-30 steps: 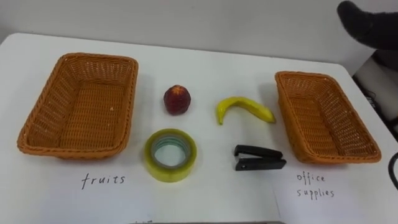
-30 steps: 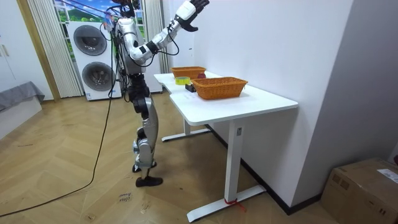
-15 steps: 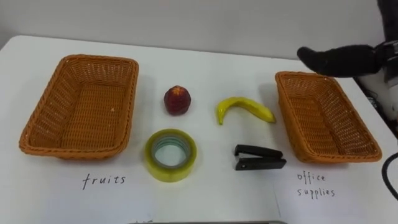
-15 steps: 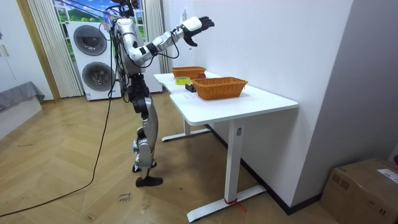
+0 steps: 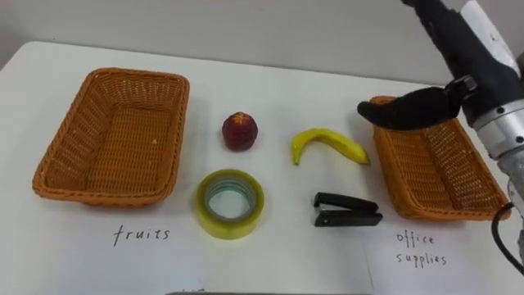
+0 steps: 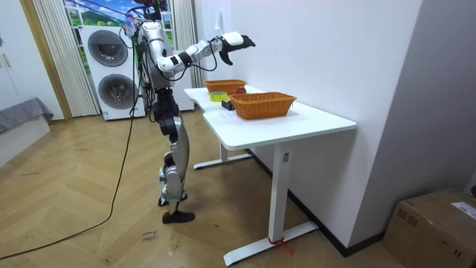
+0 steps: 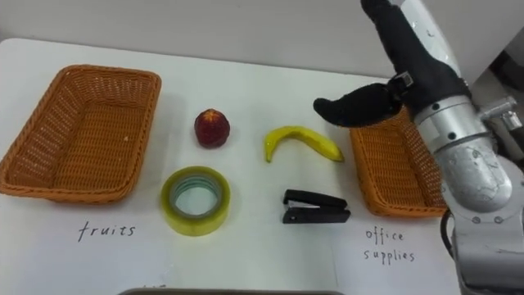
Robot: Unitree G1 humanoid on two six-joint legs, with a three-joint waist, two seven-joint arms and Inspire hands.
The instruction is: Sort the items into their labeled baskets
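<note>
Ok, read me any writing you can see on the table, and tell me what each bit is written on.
"fruits": handwritten on the white sheet of paper on the table, in front of the left wicker basket.
"office supplies": handwritten in two lines on a white sheet of paper in front of the right wicker basket.
No print can be read on the stapler or the tape roll.

The black right hand (image 5: 407, 110) hangs by an orange woven basket (image 5: 443, 174); to its left, yellow banana (image 5: 329, 144), dark-red fruit (image 5: 240, 131), black stapler (image 5: 346, 211), yellowish tape (image 5: 229, 227).
</note>
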